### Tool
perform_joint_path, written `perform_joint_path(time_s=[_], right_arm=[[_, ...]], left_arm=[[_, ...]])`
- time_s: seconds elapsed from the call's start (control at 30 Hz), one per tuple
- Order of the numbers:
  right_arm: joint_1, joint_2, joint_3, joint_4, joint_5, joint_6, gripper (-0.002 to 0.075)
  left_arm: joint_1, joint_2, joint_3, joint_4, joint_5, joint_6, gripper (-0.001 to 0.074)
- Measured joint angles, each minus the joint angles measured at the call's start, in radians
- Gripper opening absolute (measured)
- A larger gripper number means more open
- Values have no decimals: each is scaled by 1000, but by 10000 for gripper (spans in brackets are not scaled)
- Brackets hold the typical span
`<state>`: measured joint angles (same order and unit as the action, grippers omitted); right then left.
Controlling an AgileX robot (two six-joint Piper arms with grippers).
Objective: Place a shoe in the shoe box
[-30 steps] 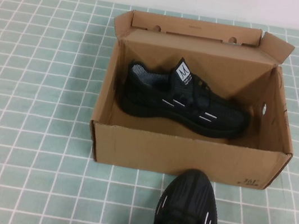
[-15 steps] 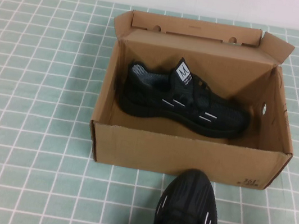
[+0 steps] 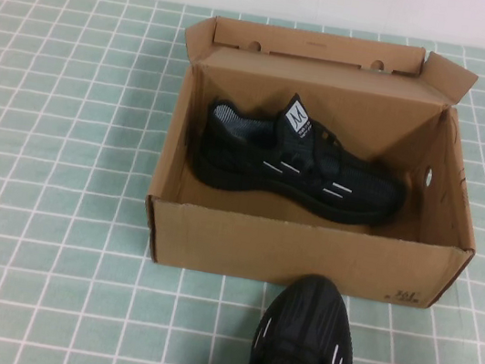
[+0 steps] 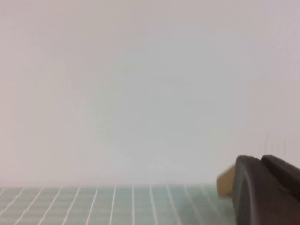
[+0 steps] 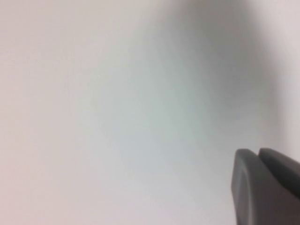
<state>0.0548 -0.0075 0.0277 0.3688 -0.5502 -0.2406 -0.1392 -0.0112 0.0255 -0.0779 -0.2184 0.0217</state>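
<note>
Two black sneakers total: one shoe (image 3: pixel 301 162) inside, one mate (image 3: pixel 303 349) outside on the cloth (image 3: pixel 54 208), in front of the box. One box (image 3: pixel 305 252), lid flap open, with two round holes in the flap and one in the right wall. Two grippers, left (image 4: pixel 262 192) and right (image 5: pixel 262 187), each seen only in its own wrist view, fingers together.
</note>
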Motion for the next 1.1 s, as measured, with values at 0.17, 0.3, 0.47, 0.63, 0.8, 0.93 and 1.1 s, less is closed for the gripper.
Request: perform_joint_path(time_s=[0.17, 0.3, 0.47, 0.63, 0.8, 0.93, 1.1], right_arm=[[0, -2, 0, 18, -148, 152, -8], [0, -6, -33, -42, -172, 211, -8], [0, -7, -188, -166, -141, 264, -8], [0, -7, -398, -192, 41, 305, -8], [0, 56, -618, -195, 306, 309, -8], [0, 182, -782, -199, 581, 298, -8], [0, 360, -849, -203, 895, 287, -8]], left_arm=[[0, 0, 0, 0, -125, -137, -5], [0, 0, 0, 0, -317, -276, -4], [0, 0, -45, 0, -534, -315, -5], [0, -4, -205, 0, -443, -322, -5], [0, 17, -369, 3, -363, -345, -5], [0, 86, -489, 56, -269, -359, -5], [0, 195, -600, 155, 110, -379, -5]])
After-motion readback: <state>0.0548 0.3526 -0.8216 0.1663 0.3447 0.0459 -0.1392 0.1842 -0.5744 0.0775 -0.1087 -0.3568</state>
